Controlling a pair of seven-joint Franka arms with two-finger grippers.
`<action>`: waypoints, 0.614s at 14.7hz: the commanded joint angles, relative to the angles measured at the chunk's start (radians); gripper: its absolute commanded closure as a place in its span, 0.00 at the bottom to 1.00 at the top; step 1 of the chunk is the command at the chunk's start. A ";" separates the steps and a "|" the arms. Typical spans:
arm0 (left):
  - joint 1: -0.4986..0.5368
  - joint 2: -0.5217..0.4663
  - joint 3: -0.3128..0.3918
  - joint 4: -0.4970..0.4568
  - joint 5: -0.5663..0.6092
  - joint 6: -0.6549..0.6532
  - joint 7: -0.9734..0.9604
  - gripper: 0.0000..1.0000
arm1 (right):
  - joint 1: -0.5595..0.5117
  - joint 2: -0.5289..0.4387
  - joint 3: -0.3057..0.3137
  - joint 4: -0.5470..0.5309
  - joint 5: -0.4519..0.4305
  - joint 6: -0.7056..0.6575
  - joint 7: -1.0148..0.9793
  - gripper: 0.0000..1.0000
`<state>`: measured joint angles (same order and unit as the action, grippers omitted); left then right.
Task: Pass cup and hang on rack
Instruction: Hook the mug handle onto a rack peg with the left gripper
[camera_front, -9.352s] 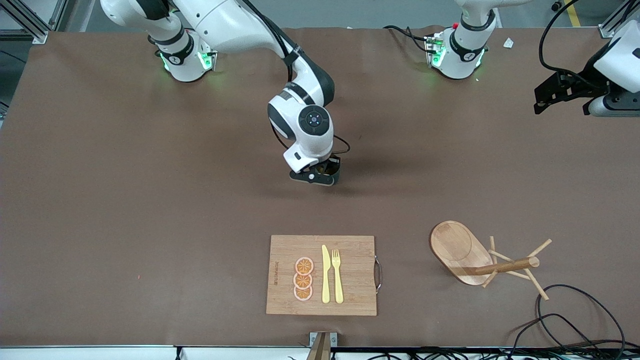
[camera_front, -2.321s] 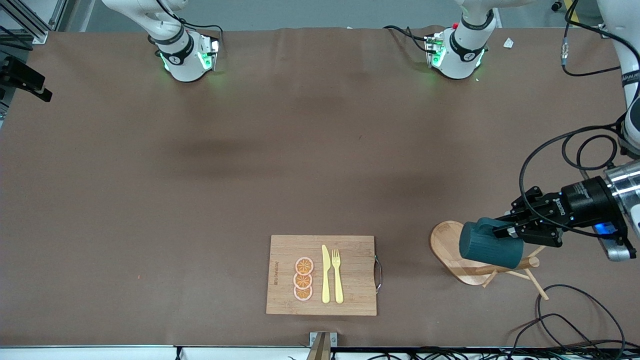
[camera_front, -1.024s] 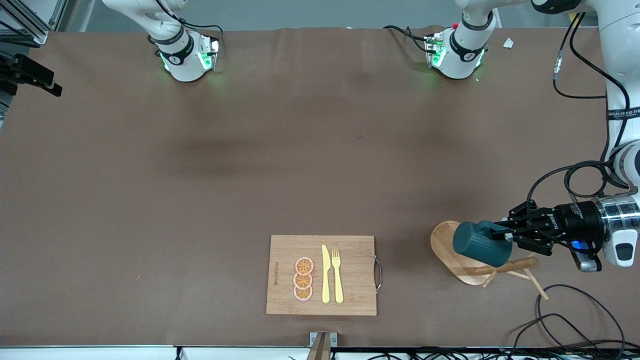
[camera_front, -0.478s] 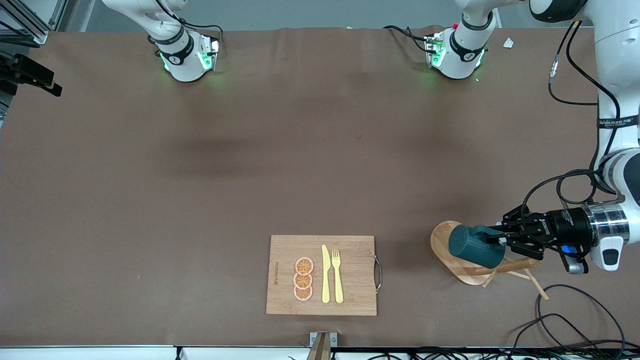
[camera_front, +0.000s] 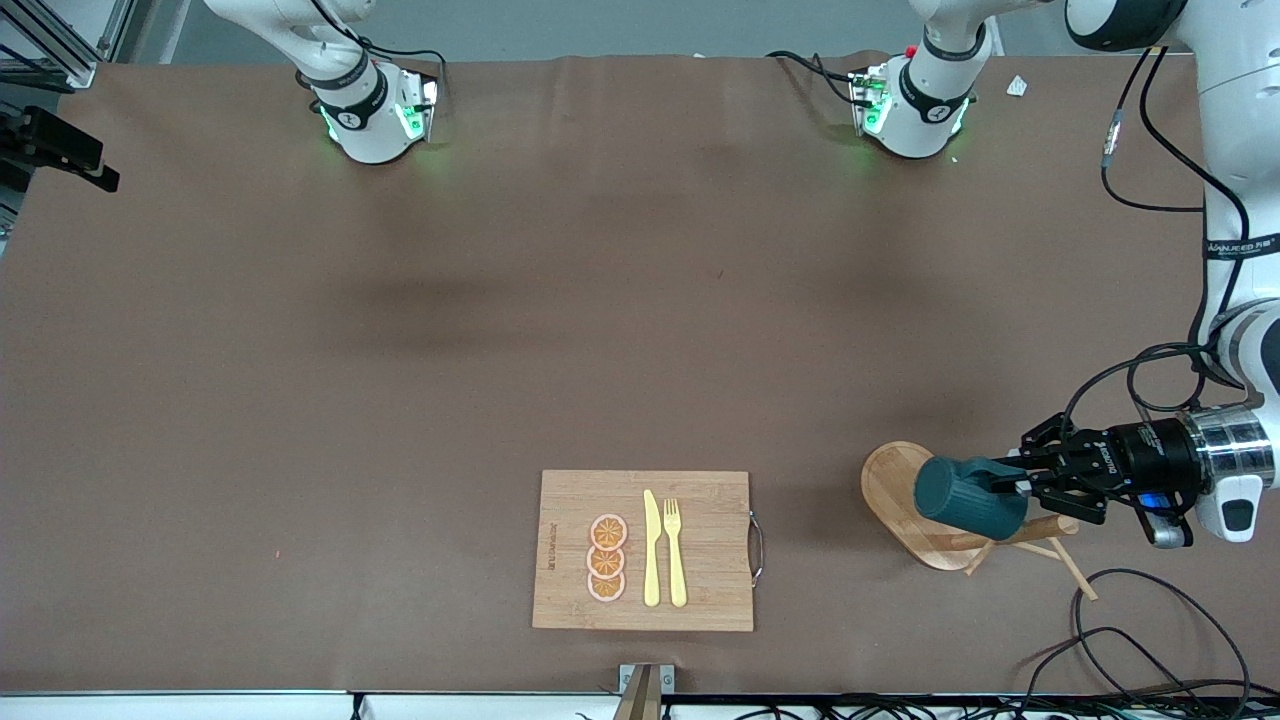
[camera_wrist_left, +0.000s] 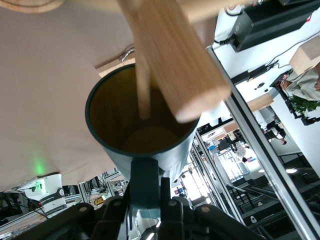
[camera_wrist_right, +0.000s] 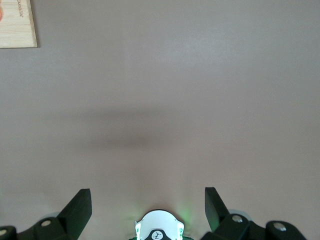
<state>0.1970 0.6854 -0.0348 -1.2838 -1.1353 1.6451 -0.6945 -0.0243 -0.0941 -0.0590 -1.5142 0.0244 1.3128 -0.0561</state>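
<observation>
cup (camera_front: 968, 496) by its handle in left gripper (camera_front: 1018, 486), over rack (camera_front: 930, 515)

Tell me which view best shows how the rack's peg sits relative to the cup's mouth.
The left wrist view: it looks into the cup, where a thin peg of the rack enters the mouth. The front view shows only the cup's outside over the rack. The right wrist view shows neither.
</observation>
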 joint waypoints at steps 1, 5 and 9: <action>0.009 0.016 -0.001 0.014 -0.023 -0.014 -0.002 1.00 | -0.016 -0.006 0.016 -0.008 -0.015 0.008 -0.024 0.00; 0.021 0.029 -0.001 0.014 -0.023 -0.011 0.003 1.00 | -0.009 -0.006 0.019 -0.006 -0.031 0.013 -0.024 0.00; 0.022 0.040 0.001 0.014 -0.023 -0.008 0.004 0.99 | -0.011 -0.007 0.018 -0.014 -0.018 0.014 -0.022 0.00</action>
<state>0.2141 0.7164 -0.0347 -1.2838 -1.1353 1.6456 -0.6945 -0.0242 -0.0942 -0.0498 -1.5142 0.0060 1.3199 -0.0676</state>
